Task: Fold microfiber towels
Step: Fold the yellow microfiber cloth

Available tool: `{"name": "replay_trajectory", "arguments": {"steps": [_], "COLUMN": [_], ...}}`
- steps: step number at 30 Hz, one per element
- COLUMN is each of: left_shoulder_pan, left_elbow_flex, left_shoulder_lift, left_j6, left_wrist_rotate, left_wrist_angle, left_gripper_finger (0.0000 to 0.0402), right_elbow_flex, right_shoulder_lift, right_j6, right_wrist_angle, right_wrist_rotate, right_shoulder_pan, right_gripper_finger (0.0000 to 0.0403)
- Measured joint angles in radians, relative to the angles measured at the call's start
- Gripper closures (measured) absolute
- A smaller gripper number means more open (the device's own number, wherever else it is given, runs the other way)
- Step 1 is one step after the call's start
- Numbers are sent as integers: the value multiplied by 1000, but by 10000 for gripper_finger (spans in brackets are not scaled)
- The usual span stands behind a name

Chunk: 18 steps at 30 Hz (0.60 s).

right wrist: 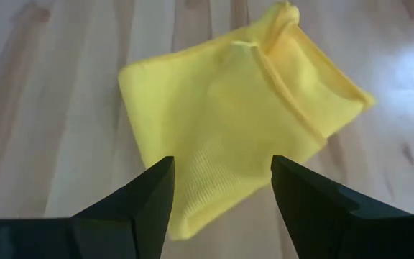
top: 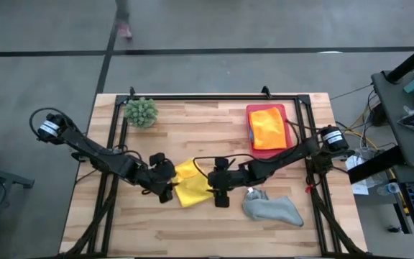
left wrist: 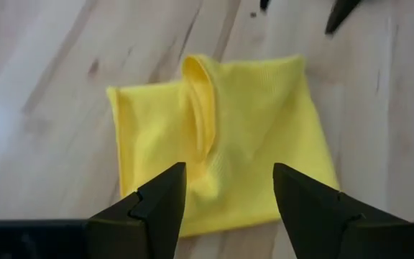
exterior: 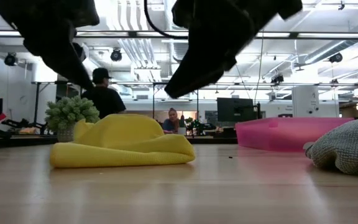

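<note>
You had the yellow towel [top: 190,184] lying rumpled on the surface between both grippers, left gripper [left wrist: 228,198] and right gripper [right wrist: 223,191], jaws released, holding nothing. I'd have flattened that raised ridge before pinching opposite corners.

The pale wooden slatted table [top: 214,223] carried a crumpled yellow microfiber towel [top: 190,183] near its middle, lying flat with a raised ridge along one fold. A bunched grey microfiber towel [top: 273,208] lay well to one side of it, nearer the front edge, and a spiky green ball-shaped plant [top: 141,112] stood at a far corner. At the opposite far corner sat a flat pink rectangular tray [top: 251,114], with a folded orange microfiber towel [top: 268,128] resting inside it.
</note>
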Motion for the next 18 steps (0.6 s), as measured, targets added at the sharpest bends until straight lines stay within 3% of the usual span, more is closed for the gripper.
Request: {"name": "replay_trajectory", "arguments": {"steps": [8,18], "left_shoulder_pan": [5,94], "left_elbow_flex": [2,2], "left_shoulder_lift": [77,277], "left_j6": [76,177], "left_wrist_rotate": [-44,-74], "left_wrist_angle": [167,377], "left_gripper_finger": [208,208], "right_elbow_flex": [-151,-182], "right_shoulder_lift": [9,9], "right_j6": [-4,-20], "right_wrist_angle": [321,348], "right_wrist_rotate": [27,37], "right_shoulder_pan": [-18,-39], "right_gripper_finger": [198,261]}}
